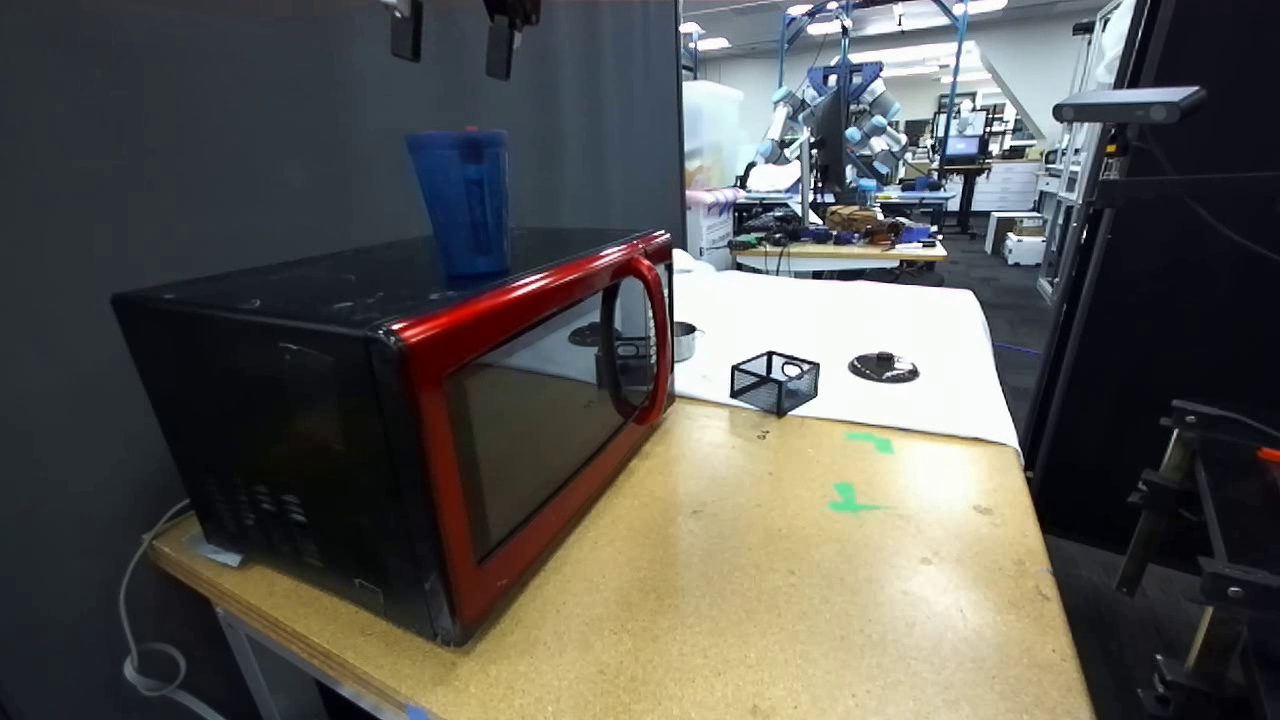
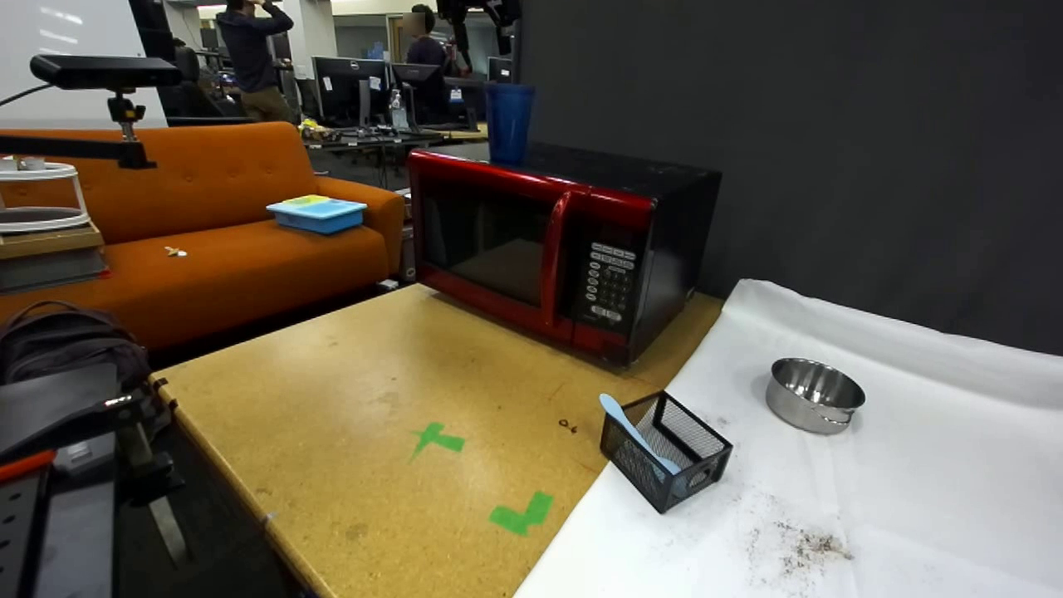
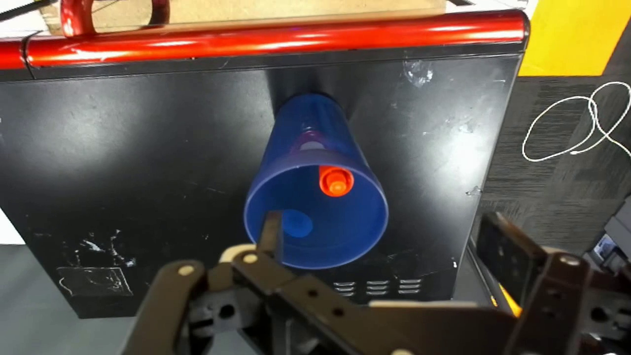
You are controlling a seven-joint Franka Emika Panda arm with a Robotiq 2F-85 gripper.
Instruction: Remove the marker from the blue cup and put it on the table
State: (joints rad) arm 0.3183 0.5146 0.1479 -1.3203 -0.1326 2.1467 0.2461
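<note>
We are seeing the hand spread wide and hovering above the blue cup, holding nothing, presumably leaving room for straddling the marker, which is standing in the cup, red end up, and probably leaning on its wall. The cup is standing on the microwave, which is occupying a corner of the surface. Blue plastic is veiling the marker's lower part; both exterior views are cropping the hand.

Tan table — red-fronted microwave, white sheet, green tape on top
</note>
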